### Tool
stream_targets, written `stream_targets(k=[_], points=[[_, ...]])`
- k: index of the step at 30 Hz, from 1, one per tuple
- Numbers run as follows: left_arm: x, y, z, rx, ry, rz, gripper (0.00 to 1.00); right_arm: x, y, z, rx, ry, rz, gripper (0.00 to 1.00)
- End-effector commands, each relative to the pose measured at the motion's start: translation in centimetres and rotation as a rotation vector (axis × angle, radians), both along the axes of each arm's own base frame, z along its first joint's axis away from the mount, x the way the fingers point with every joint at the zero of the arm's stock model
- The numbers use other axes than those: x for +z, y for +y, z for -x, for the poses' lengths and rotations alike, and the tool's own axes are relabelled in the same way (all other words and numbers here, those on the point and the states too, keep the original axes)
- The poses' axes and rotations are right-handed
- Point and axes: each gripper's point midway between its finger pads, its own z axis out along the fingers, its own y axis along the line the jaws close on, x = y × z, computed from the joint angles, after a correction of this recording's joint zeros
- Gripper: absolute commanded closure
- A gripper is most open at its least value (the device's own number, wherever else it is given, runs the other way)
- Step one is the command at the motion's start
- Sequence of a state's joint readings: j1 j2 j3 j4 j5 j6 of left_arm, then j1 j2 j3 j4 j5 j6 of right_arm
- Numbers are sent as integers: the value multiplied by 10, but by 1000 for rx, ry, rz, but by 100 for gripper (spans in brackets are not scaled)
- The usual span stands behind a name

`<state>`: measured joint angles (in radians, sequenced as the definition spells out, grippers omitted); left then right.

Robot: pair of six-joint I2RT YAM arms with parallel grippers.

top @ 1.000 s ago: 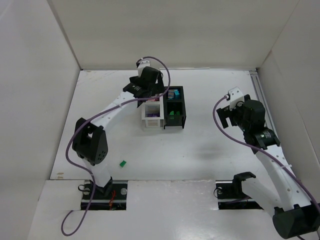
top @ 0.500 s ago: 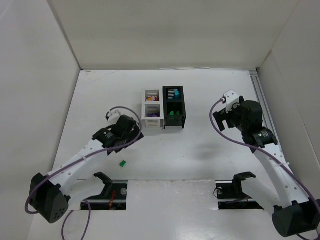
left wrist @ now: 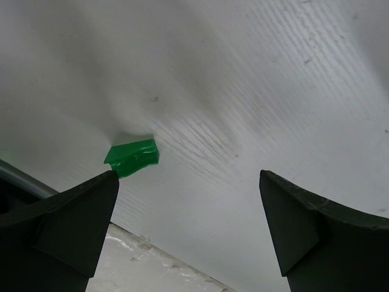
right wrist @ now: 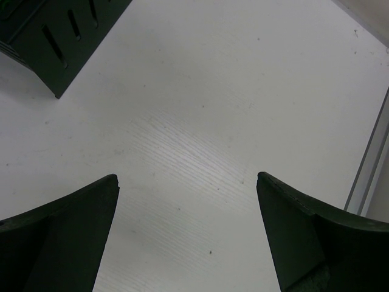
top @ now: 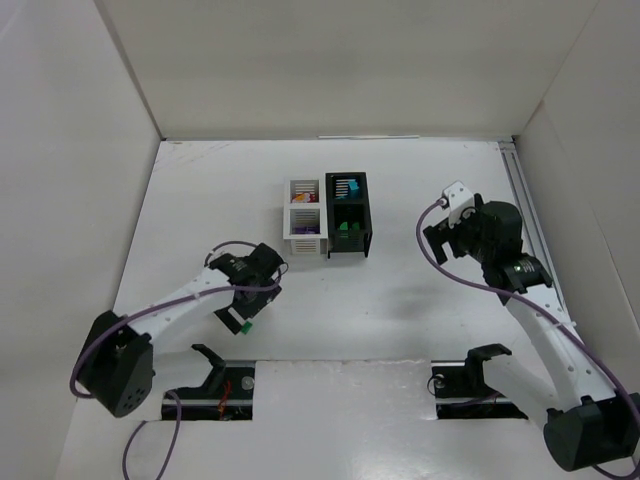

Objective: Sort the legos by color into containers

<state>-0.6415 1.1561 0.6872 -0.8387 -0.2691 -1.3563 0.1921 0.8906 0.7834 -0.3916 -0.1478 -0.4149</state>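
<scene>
- Left jaws stand wide apart and hold nothing. They hang low over the counter (top: 380,290) near its front left edge.
- My one loose green brick (left wrist: 132,158) lies flat on the counter. It sits just ahead of the tip of my left finger (left wrist: 67,225), outside the gap rather than in it. It is so close to that tip that I cannot tell whether they touch. From above, most of it shows at the near side of my left wrist.
- Across from my left finger, the other finger (left wrist: 316,237) is over bare counter, well apart from the brick.
- Farther back, toward the middle, the white bin (top: 303,250) stands upright. Its far cell shows red bricks (top: 300,198) and its near cell shows purple bricks (top: 306,230).
- Just beside it on the right, wall to wall, stands the black bin (top: 348,250). Cyan bricks (top: 347,187) are in its far cell and green bricks (top: 347,228) in its near cell.
- Right jaws are also wide apart and hold nothing. They hover over bare counter to the right of the black bin, well clear of it. Only one corner of that bin shows at the upper left of my right wrist view.
- At the far right, a pale rail (right wrist: 368,176) runs along the counter's edge.
</scene>
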Motion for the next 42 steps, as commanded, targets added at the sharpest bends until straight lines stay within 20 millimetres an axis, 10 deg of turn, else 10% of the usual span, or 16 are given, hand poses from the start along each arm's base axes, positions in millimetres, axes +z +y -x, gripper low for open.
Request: stream_targets(k=[1, 13, 23, 29, 37, 42], points=[[1, 8, 1, 86, 49, -76, 0, 9, 1, -7, 9, -52, -17, 0], [4, -13, 20, 183, 52, 50, 0, 1, 13, -6, 65, -34, -38, 0], [18, -9, -12, 137, -69, -34, 0, 4, 21, -5, 106, -61, -63, 0], [70, 5, -37, 150, -271, -56, 0, -16, 89, 1, 408, -35, -71, 0], [122, 40, -72, 86, -494, -66, 0, -16, 274, 94, 1006, -235, -6, 0], [143, 54, -78, 99, -597, -76, 0, -61, 351, 128, 1224, -183, 16, 4]])
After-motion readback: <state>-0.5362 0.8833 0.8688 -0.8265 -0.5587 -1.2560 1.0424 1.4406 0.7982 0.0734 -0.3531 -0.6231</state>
